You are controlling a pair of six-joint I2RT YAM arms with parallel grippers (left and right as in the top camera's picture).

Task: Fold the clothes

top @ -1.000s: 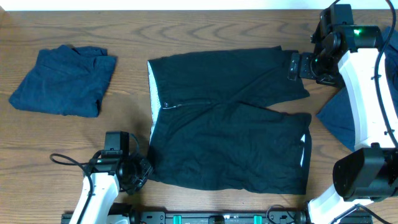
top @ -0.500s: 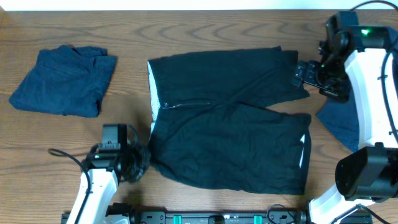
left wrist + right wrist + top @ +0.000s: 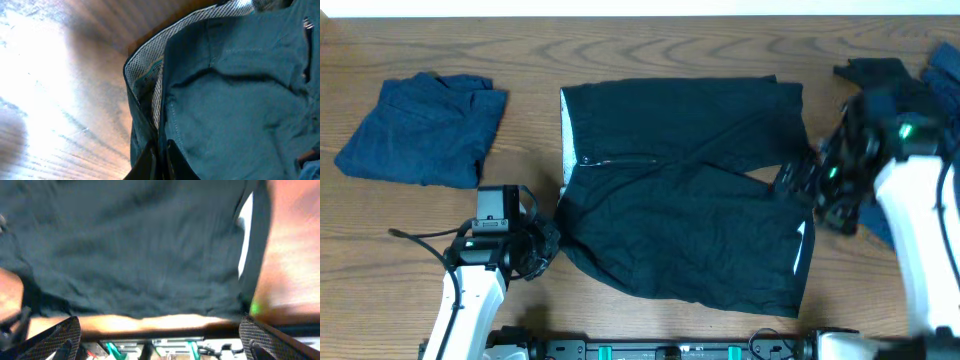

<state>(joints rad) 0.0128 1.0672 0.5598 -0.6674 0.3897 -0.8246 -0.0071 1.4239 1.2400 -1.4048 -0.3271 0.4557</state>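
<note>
Pinching the near-left waistband corner of the black shorts, spread on the table, our left gripper seems set to lift it for a fold. Our right gripper hovers spread wide above the right hems.

Robot lab workbench. Wood-grain table; white left arm and white right arm standing at its near edge; loose black cable; black rail with green fittings; shorts spread flat.
</note>
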